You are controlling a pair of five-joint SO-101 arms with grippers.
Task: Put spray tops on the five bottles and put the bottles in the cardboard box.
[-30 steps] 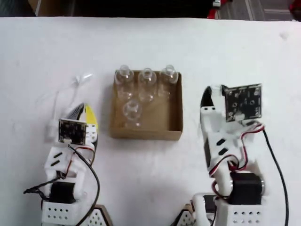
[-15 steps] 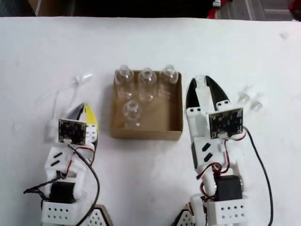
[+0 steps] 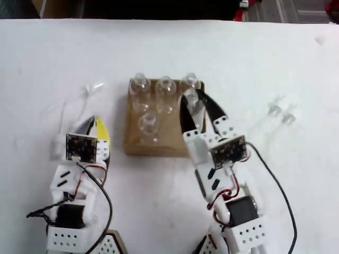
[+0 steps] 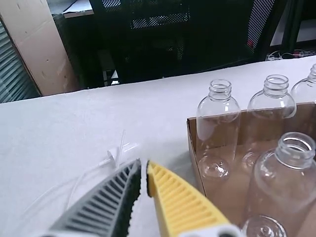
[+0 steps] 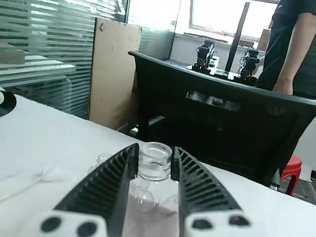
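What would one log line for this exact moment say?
right fingers: shut on bottle, at cardboard box right side | left fingers: shut, empty, beside box | four uncapped bottles in box | spray tops on table

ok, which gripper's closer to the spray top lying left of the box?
Left. The left gripper sits just short of the spray top, on the same side of the cardboard box. The right gripper is over the box's right side, holding a bottle.

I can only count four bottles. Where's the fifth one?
In the high view, the fifth bottle is clamped in the right gripper over the cardboard box's right side, just in front of the back-right bottle.
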